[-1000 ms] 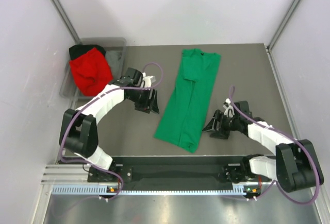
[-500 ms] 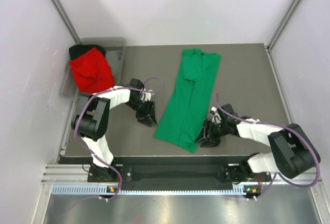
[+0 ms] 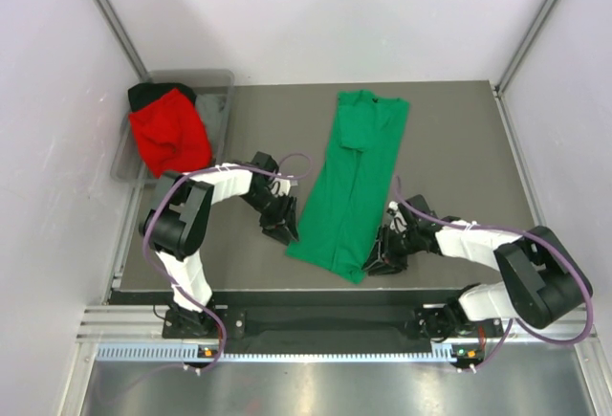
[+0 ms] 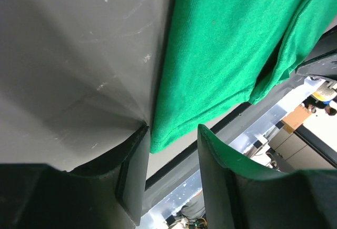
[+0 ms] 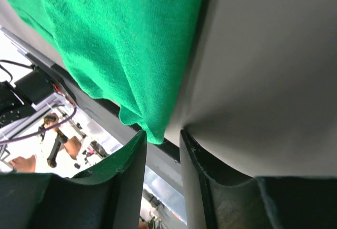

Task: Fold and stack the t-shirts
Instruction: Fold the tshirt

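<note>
**Top view.**
- Green shirt [image 3: 349, 186]: lies flat on the table [image 3: 459, 129], folded into a long strip, collar at the far end.
- Red shirt [image 3: 170, 131] and black shirt [image 3: 143, 94]: heaped on the bin [image 3: 218, 100], well to the left of the green shirt.
- Left gripper [image 3: 284, 229]: at the green shirt's near-left corner.
- Right gripper [image 3: 379, 255]: at its near-right corner.

**Left wrist view.**
- Left gripper [image 4: 171, 171]: jaws part open and holding nothing.
- Green shirt [image 4: 221, 55]: the tip of its corner sits just inside the gap, against one finger [image 4: 131, 171].
- Risk: closing from here would probably catch only the tip, or only the top layer. The cloth could then slip out on the lift.

**Right wrist view.**
- Right gripper [image 5: 162, 166]: jaws narrow but apart, and nothing is clamped.
- Green shirt [image 5: 121, 45]: its corner point hangs at the mouth of the jaws.
- Risk: the bite is just as shallow on this side. If one side holds and the other lets go, the fold would likely come out skewed, or the strip could drag across the table and fall open.
</note>
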